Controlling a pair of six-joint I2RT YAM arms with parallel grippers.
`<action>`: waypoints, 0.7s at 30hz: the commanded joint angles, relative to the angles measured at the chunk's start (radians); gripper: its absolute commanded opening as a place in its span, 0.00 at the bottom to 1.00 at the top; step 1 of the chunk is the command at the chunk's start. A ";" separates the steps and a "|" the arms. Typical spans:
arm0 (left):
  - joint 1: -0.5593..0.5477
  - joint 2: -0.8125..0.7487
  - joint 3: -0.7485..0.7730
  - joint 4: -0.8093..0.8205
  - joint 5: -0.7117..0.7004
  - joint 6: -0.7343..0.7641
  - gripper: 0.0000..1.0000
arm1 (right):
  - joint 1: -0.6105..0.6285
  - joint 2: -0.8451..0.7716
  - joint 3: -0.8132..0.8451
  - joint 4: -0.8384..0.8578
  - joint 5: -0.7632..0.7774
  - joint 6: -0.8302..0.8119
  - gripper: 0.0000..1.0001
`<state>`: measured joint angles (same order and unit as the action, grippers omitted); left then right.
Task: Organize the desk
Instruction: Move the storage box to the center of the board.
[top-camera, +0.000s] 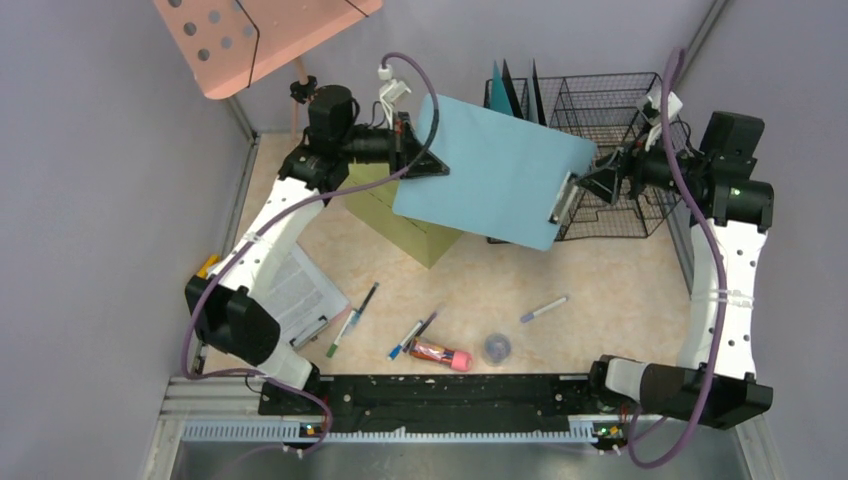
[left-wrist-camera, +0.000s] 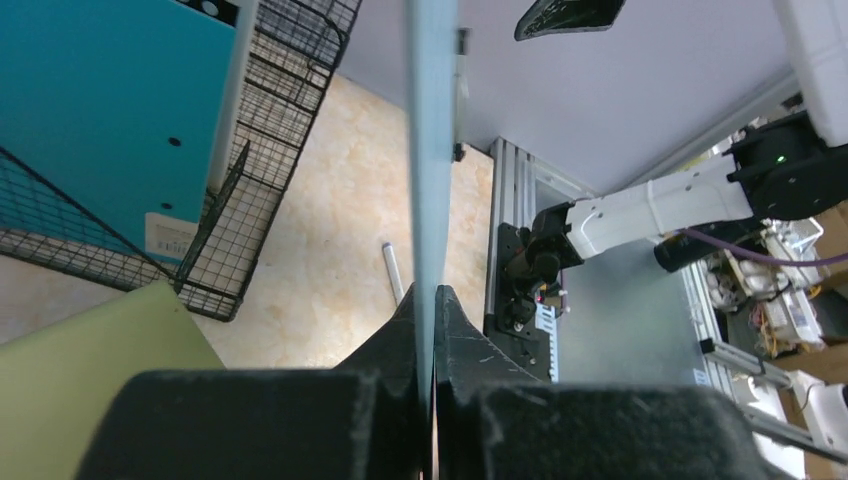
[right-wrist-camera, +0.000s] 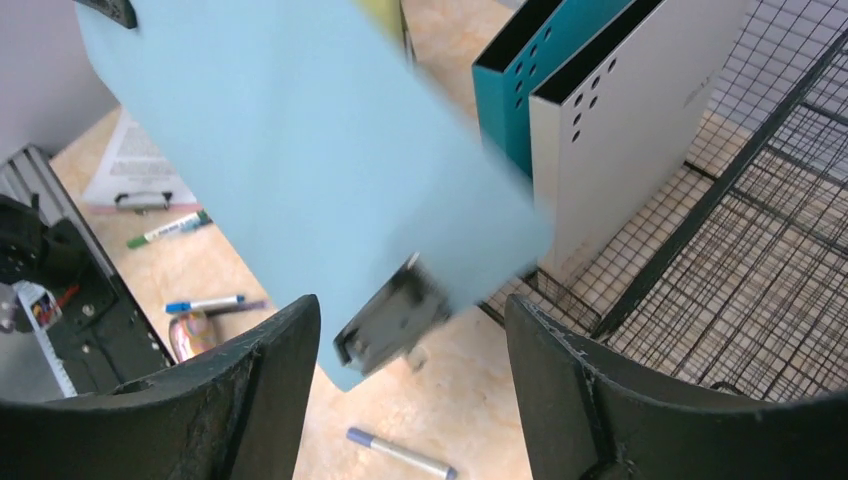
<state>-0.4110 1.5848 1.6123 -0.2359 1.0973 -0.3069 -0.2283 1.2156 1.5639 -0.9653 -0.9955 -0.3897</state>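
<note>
The light-blue clipboard (top-camera: 490, 170) is pinched by the left claw (left-wrist-camera: 433, 300) above the table (top-camera: 600, 310), partly hiding the green box (top-camera: 405, 222); the right claw (top-camera: 592, 183) is spread by its blurred clip (right-wrist-camera: 395, 320). The label (left-wrist-camera: 168, 235) on the teal folder (left-wrist-camera: 100, 110) is unreadable.

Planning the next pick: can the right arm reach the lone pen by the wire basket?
Probably yes: the right end effector is open but still around the clipboard's edge; the pen lies uncovered on the desk, on that arm's side; the left end effector holds the clipboard.
</note>
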 joint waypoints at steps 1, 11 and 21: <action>0.048 -0.101 -0.025 0.151 0.033 -0.104 0.00 | -0.021 0.007 -0.010 0.145 -0.087 0.169 0.69; 0.073 -0.147 -0.126 0.496 0.113 -0.382 0.00 | -0.022 0.012 -0.172 0.355 -0.251 0.307 0.76; 0.072 -0.117 -0.129 0.568 0.107 -0.444 0.00 | -0.010 -0.054 -0.379 0.777 -0.424 0.630 0.76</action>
<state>-0.3401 1.4807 1.4815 0.1917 1.1900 -0.6849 -0.2447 1.2179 1.2583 -0.4850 -1.3167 0.0368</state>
